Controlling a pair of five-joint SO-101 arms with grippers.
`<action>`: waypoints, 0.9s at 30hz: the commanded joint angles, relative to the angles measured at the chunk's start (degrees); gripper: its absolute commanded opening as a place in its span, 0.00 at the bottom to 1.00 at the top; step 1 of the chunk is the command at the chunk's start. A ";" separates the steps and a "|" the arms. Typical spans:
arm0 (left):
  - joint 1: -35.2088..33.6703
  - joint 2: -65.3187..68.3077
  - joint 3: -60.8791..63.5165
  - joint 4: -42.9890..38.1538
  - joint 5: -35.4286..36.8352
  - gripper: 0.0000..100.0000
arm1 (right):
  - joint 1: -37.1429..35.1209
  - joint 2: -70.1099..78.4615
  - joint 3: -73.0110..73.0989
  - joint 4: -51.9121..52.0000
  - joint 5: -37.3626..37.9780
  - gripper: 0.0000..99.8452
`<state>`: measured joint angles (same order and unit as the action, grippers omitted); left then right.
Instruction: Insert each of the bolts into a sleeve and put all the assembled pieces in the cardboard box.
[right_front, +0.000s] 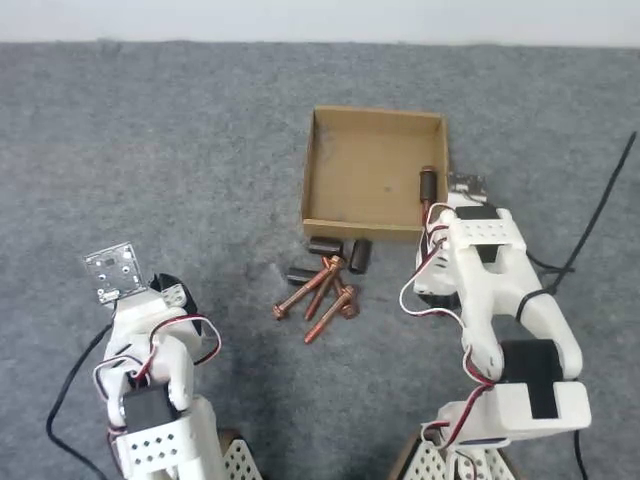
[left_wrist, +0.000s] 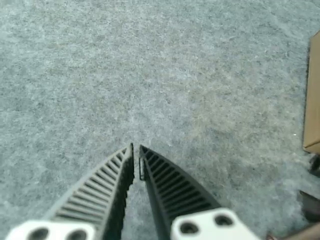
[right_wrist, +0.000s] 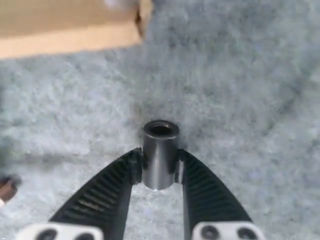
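As far as I can count from the high view: three loose sleeves (right_front: 325, 246), roughly four overlapping bolts (right_front: 320, 292), one assembled piece (right_front: 428, 188) inside the cardboard box (right_front: 365, 120). Right wrist view adds a fourth sleeve (right_wrist: 160, 145), upright, between the open jaws of the right gripper (right_wrist: 159, 155) near the box corner. I see the left gripper (left_wrist: 136, 147) pressed together over carpet (left_wrist: 150, 75).

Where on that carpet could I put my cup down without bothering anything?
Bare carpet stretches left of the cardboard box, beyond the left arm. Crowded: just in front of the box, where bolts and sleeves lie between the arms.
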<state>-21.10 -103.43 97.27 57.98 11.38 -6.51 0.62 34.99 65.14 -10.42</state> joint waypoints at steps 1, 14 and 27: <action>-0.18 -0.62 -0.75 0.18 -0.44 0.01 | 0.66 -3.65 0.18 0.31 0.62 0.10; -0.18 -0.62 -0.75 0.18 -0.44 0.01 | 0.57 -6.64 2.73 0.40 0.53 0.10; -0.09 -0.62 -0.75 0.18 -0.53 0.01 | 0.66 -17.01 12.31 -7.87 0.53 0.10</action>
<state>-21.10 -103.43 97.27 57.98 11.38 -6.51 -15.38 47.56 58.90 -10.42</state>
